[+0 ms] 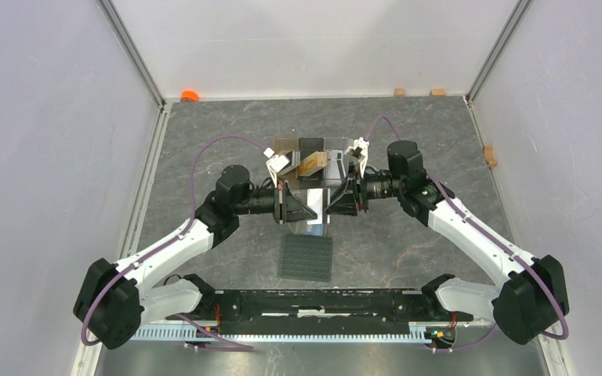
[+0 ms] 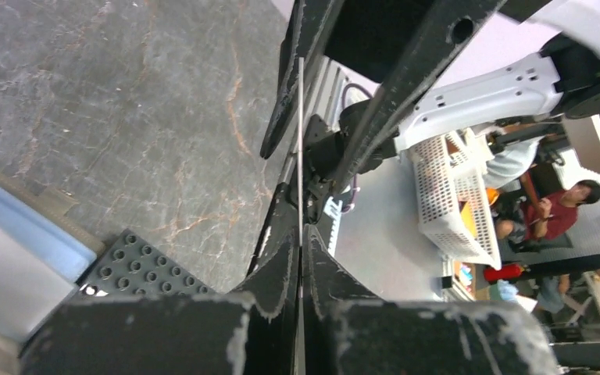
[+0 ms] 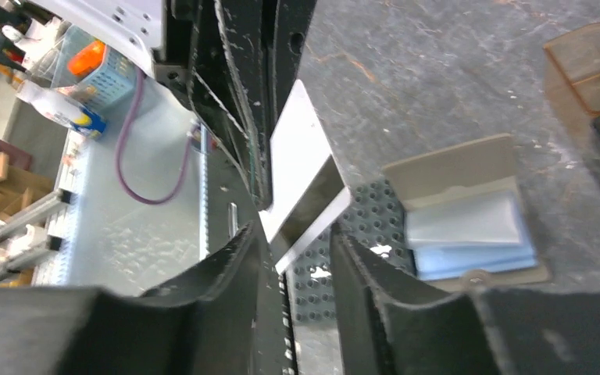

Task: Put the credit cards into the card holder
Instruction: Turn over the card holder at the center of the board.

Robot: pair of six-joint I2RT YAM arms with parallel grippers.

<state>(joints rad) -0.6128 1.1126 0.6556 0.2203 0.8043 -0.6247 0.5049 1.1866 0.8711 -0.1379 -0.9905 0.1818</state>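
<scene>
**White-silver card held mid-air between both arms**

Left jaws clenched on the white-silver card [image 3: 301, 168], gripping it edge-on above the counter [image 1: 407, 133]. Right jaws parted around the same card's other end, gap visible, not clamping. Card holder [image 3: 469, 211] lies open on the counter directly below, clear pockets up, just beside the studded mat [image 1: 307, 257]. Gold-orange card [image 1: 311, 163] sits in the clear stand [image 1: 288, 145] behind.
</scene>
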